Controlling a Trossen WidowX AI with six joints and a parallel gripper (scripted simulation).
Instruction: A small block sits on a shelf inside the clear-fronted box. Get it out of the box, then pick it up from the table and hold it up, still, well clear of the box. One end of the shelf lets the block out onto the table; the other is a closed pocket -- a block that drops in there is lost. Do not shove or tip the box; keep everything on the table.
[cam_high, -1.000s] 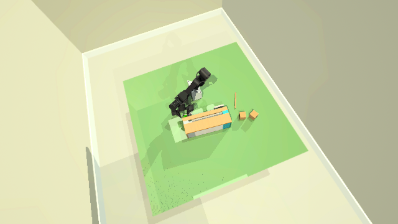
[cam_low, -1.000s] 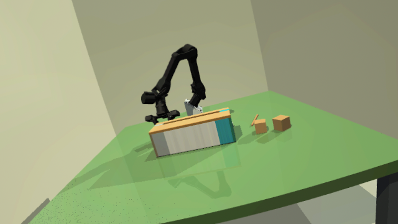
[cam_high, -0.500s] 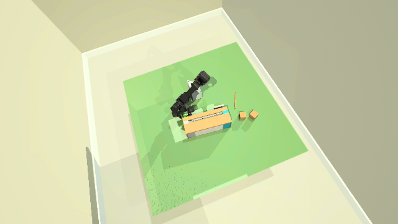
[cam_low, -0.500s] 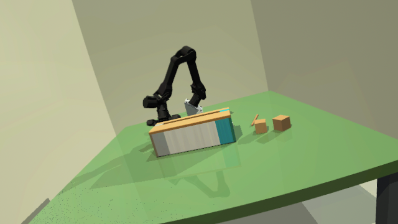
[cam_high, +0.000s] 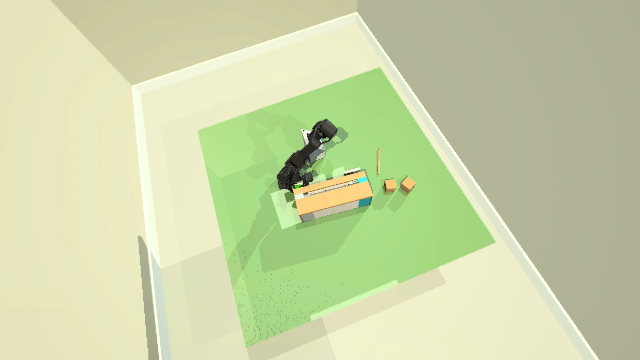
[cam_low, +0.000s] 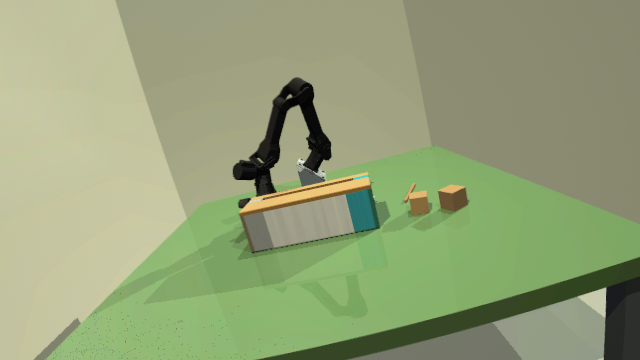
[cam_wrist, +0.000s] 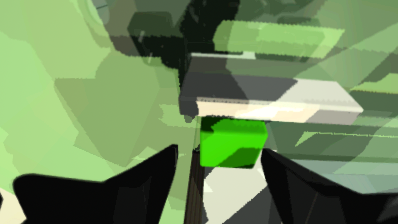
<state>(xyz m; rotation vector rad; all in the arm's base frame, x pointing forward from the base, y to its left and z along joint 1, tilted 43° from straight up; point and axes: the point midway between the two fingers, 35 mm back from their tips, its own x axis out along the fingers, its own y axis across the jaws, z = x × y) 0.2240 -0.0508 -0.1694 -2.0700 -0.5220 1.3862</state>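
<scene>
The small green block (cam_high: 297, 186) (cam_wrist: 232, 145) is outside the box body, at its grey-marked left end on the side toward the arm. In the wrist view it sits against a pale raised bar (cam_wrist: 275, 109). The box (cam_high: 334, 198) (cam_low: 310, 222) stands upright, with a slotted wooden top and a teal right end. My gripper (cam_high: 299, 183) (cam_wrist: 219, 152) is partly open and low, with its fingertips on either side of the block. A gap shows on the left; the right fingertip looks very near the block. Contact there cannot be told. The box mostly hides the fingers in the exterior view.
Two orange-brown cubes (cam_high: 390, 185) (cam_high: 408, 184) (cam_low: 419, 203) (cam_low: 453, 197) stand beyond the box's teal end. A thin orange stick (cam_high: 378, 161) (cam_low: 410, 193) lies near them. The arm's base is behind the box. The green table (cam_high: 360, 270) (cam_low: 300, 305) extends in front.
</scene>
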